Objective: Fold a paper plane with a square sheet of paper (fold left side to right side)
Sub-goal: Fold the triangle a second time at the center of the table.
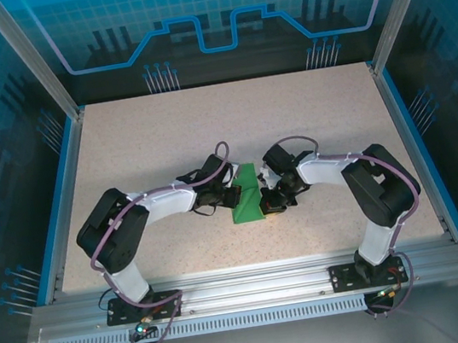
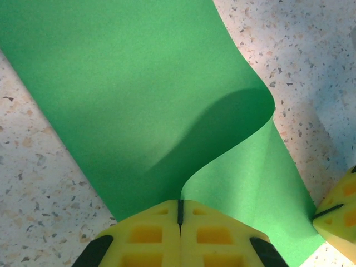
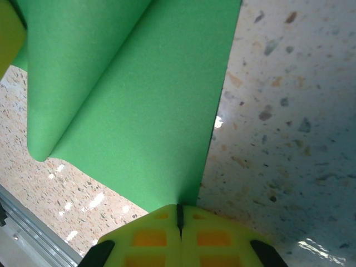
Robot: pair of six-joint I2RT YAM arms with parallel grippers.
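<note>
The bright green sheet of paper [image 1: 246, 195] lies bent over itself at the table's middle, between both arms. In the left wrist view the green paper [image 2: 128, 100] curls up from the table, its edge pinched between the yellow jaws of my left gripper [image 2: 180, 207], which is shut on it. My left gripper [image 1: 234, 195] meets the paper from the left. In the right wrist view the paper [image 3: 139, 105] rolls over at the left, and my right gripper [image 3: 179, 211] is shut on its near edge. My right gripper [image 1: 270, 202] sits at the paper's right side.
The speckled beige table [image 1: 164, 138] spreads around the paper. A blue rim [image 1: 62, 205] and metal posts frame it. The other arm's yellow finger [image 2: 339, 214] shows at the left wrist view's right edge. A metal rail [image 3: 33, 233] runs along the table's near edge.
</note>
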